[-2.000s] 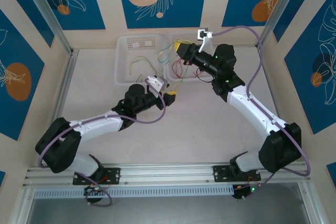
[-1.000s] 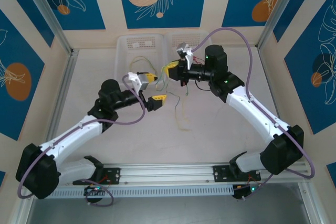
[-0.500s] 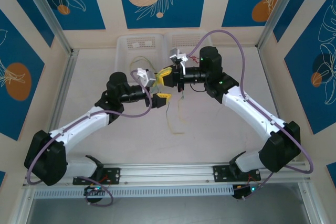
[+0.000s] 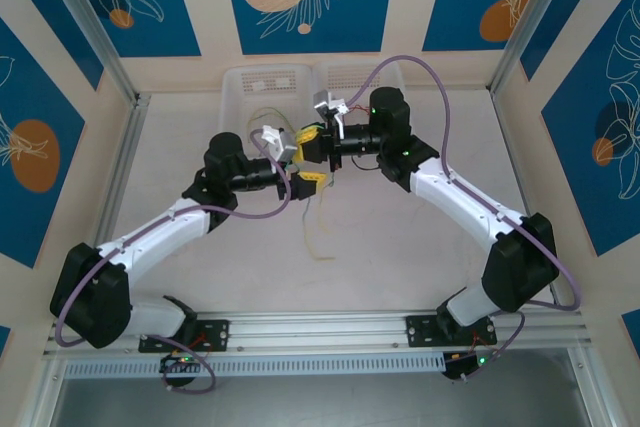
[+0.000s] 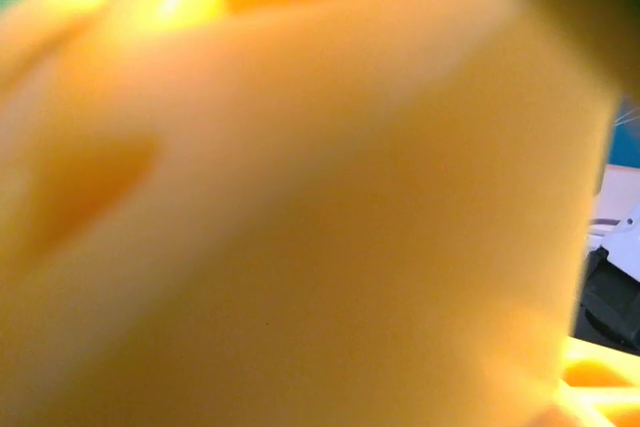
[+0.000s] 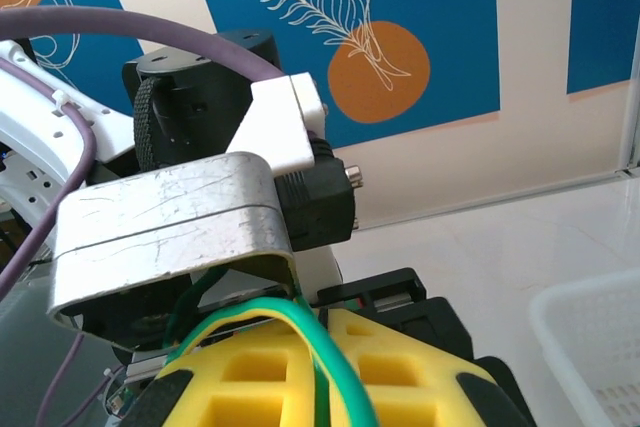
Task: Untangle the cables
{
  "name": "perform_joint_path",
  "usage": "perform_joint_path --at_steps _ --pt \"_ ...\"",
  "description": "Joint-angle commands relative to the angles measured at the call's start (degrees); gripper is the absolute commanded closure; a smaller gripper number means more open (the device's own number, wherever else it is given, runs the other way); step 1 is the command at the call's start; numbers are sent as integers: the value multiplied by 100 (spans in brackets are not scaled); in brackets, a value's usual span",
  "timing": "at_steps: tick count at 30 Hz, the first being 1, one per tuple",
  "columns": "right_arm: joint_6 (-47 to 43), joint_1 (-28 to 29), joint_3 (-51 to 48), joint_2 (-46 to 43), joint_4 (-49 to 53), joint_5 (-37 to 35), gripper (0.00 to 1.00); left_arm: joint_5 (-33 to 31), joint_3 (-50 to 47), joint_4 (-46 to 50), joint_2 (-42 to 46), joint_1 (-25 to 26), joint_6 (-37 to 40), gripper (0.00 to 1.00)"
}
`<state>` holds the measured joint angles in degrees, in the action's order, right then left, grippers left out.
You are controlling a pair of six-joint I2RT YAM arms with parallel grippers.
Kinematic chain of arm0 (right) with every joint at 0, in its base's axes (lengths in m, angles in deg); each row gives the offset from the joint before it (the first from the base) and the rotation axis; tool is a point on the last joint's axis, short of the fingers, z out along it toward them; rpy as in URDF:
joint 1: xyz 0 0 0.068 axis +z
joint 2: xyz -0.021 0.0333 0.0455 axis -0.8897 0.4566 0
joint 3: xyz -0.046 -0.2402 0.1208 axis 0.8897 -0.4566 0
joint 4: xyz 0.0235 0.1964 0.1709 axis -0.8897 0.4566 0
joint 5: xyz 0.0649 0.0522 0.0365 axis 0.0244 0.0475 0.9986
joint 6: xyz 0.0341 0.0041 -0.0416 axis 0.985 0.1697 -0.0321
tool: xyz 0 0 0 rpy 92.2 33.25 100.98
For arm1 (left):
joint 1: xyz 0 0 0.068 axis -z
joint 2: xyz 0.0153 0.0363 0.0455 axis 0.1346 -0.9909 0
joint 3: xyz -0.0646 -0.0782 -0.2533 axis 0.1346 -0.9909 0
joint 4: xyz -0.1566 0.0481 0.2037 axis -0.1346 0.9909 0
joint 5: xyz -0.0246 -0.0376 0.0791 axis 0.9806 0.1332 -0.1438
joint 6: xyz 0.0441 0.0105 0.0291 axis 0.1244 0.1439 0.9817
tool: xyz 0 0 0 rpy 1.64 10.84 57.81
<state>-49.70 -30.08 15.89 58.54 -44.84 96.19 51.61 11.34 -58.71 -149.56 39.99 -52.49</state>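
Observation:
My right gripper (image 4: pixel 308 142) hovers in front of the baskets, shut on a yellow-green cable (image 6: pixel 322 352) that loops over its yellow fingers (image 6: pixel 400 367). In the top view that cable (image 4: pixel 314 232) dangles below the grippers, its end resting on the table. My left gripper (image 4: pixel 300 163) meets the right one head-on, its yellow fingers (image 4: pixel 312 180) apart on either side of the right fingertips. A close yellow blur blocks the left wrist view. Another yellow-green cable (image 4: pixel 265 113) lies in the left basket. A bit of red cable (image 4: pixel 372 107) shows behind the right wrist.
Two white baskets (image 4: pixel 240 97) (image 4: pixel 352 75) stand side by side at the back wall. Lavender arm cables (image 4: pixel 440 82) arch over the right arm and loop under the left wrist. Aluminium frame posts (image 4: pixel 125 147) border the table on both sides.
The right gripper has carried the yellow-green cable out of the right basket and leftward. The left gripper has swung up to meet it. The dangling end has shifted left.

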Motion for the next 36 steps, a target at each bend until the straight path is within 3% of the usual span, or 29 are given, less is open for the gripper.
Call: perform_joint_path --at_steps 1,4,7,9,11,13,14,16,18,20,22,26,29,34,36 --pt "243 285 107 156 -364 237 100 142 256 -207 -143 165 -6 37" --pt "508 315 123 228 -595 304 100 27 225 -368 -239 188 -89 47" --pt "792 369 181 327 -745 408 100 -137 201 -504 -337 198 -143 69" --pt "836 396 207 337 -663 376 100 -262 185 -536 -384 197 -150 74" --pt "882 420 71 303 -811 310 100 -350 175 -590 -410 200 -179 89" --pt "913 436 -32 281 -939 246 100 -337 192 -603 -427 197 -195 93" --pt "911 446 -56 271 -977 235 100 -320 216 -605 -437 200 -217 90" --pt "774 455 -91 249 -959 215 100 -264 275 -537 -446 199 -239 69" --pt "720 472 -106 249 -1000 143 100 -195 311 -503 -463 198 -236 66" --pt "744 481 -86 280 -1132 160 100 -115 369 -467 -528 201 -265 49" --pt "545 557 -3 321 -1025 108 100 16 452 -352 -576 202 -290 41" --pt "79 618 234 387 -471 42 100 129 457 -367 -528 219 -308 41" --pt "274 525 256 371 -556 98 100 132 549 -27 -549 234 -134 41" --pt "672 633 337 487 -792 292 100 -10 530 -118 -656 258 -130 46" --pt "744 666 347 527 -798 284 100 -18 559 -136 -713 263 -148 53"
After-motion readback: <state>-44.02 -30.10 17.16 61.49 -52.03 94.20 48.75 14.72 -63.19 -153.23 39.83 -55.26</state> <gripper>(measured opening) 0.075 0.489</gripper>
